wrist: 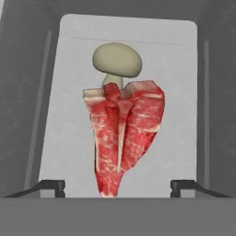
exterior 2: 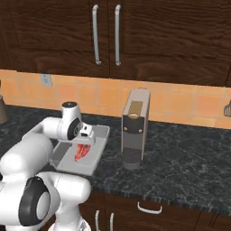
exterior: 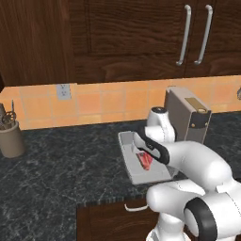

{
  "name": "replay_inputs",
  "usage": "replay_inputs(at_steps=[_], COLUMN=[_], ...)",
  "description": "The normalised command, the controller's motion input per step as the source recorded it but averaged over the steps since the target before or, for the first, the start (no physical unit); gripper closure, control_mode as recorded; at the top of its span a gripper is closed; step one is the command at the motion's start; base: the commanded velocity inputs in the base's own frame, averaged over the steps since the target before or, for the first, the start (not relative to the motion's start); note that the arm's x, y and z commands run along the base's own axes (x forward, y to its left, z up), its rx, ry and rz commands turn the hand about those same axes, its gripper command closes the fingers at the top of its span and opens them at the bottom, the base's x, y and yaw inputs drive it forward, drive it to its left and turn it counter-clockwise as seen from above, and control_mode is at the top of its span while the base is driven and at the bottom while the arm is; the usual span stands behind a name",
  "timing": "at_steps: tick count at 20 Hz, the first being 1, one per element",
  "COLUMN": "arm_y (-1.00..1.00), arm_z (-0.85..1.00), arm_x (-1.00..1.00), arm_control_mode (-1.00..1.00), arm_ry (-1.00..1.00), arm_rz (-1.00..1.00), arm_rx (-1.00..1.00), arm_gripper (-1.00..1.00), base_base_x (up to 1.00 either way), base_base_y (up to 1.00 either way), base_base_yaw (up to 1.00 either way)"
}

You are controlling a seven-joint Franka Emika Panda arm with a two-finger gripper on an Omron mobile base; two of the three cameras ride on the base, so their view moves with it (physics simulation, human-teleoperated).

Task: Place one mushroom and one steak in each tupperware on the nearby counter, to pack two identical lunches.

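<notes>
The counter point(exterior: 61, 169) carries a coffee machine point(exterior 2: 134, 127) and, just beside it, a grey tupperware point(wrist: 69, 92). Inside lie a steak point(wrist: 122, 138) and a mushroom point(wrist: 117, 62), touching. Above them the gripper point(wrist: 117, 186) hangs with jaws spread, grasping nothing.
</notes>
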Motion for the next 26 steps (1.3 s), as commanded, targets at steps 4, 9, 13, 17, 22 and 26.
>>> replay_inputs(at_steps=[4,9,13,17,22,26], arm_y=[0.00,0.00,0.00,-0.03,-0.21,-0.61], arm_z=[0.00,0.12,0.41,0.43,0.26,-0.20], arm_x=[-0.29,-0.50,-0.70,-0.81,-0.62,-0.15], arm_control_mode=[-1.00,-1.00,-1.00,-1.00,-1.00,-1.00], arm_ry=[-0.11,-0.14,-0.19,-0.22,-0.27,-0.27], arm_rz=[-0.01,-0.05,-0.09,-0.09,-0.06,0.00], arm_rx=[0.00,0.00,0.00,0.00,0.00,0.00], arm_gripper=[-1.00,-1.00,-1.00,-1.00,-1.00,-1.00], base_base_x=[0.00,0.00,0.00,0.00,0.00,0.00], base_base_y=[0.00,0.00,0.00,0.00,0.00,0.00], base_base_yaw=[0.00,0.00,0.00,0.00,0.00,0.00])
